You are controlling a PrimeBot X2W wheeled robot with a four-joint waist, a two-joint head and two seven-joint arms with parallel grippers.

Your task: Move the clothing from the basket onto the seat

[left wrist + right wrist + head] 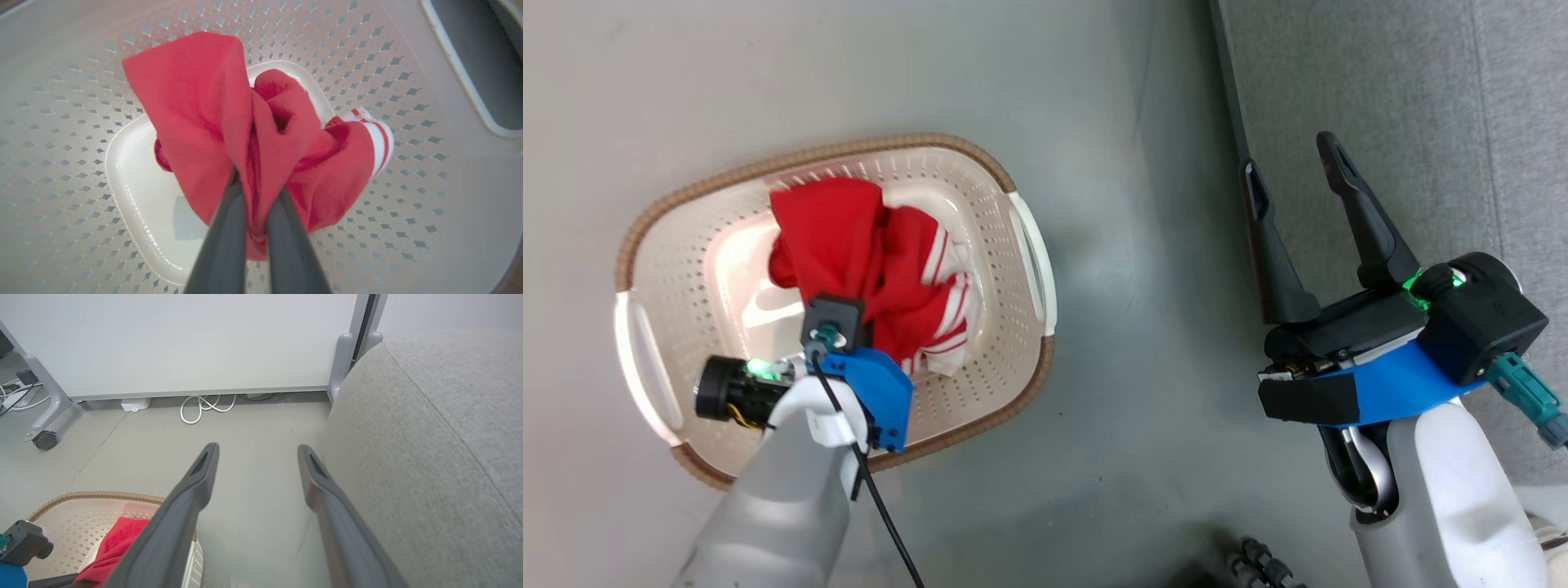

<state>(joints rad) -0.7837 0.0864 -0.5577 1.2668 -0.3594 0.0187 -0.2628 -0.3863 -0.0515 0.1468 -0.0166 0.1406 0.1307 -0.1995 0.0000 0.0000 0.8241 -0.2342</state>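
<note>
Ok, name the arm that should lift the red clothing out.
Left: left gripper shut on the soft red clothing inside the cream perforated plastic basket; right gripper open and empty by the grey fabric seat.

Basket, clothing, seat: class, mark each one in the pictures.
basket (pixel 686 245), head view, its perforated left wall.
clothing (pixel 192 102), left wrist view, the broad red fold.
seat (pixel 429 465), right wrist view, its grey woven fabric.
</note>
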